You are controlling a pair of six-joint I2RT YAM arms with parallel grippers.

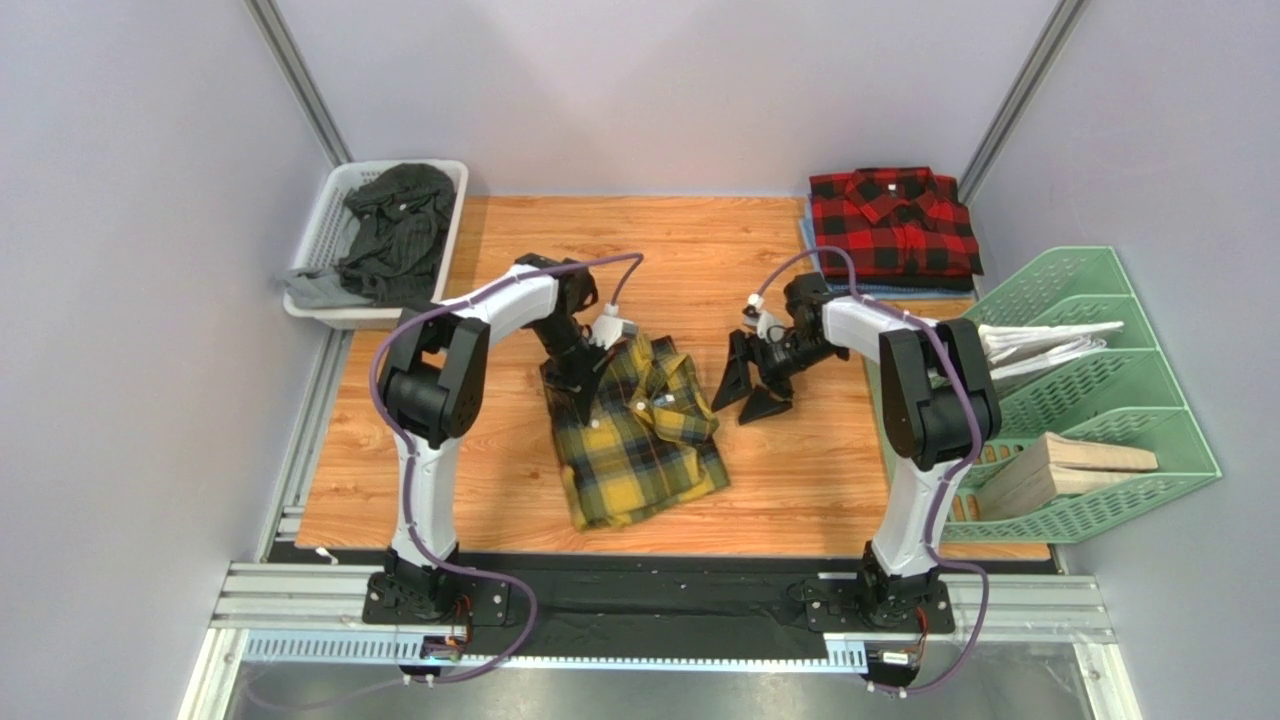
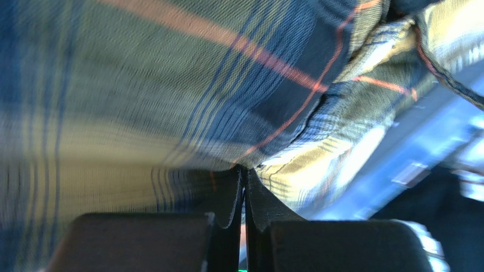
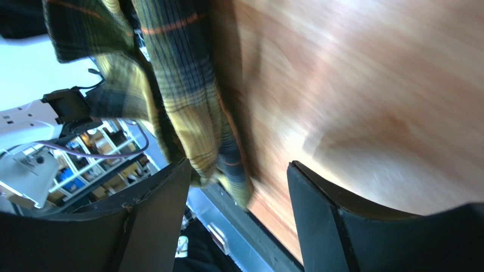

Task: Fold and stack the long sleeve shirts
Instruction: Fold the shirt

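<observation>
L gripper (image 2: 245, 173) pinches yellow shirt (image 1: 639, 432); R gripper (image 3: 238, 169) beside.

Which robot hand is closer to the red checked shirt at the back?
The right gripper. It is open above the table, in front and left of the red shirt. The left gripper is farther away, shut on the yellow shirt.

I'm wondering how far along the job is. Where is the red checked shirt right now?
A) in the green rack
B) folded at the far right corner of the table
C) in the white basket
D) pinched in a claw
B: the red shirt lies folded at the far right corner of the table, while the left claw pinches the yellow shirt instead.
</observation>
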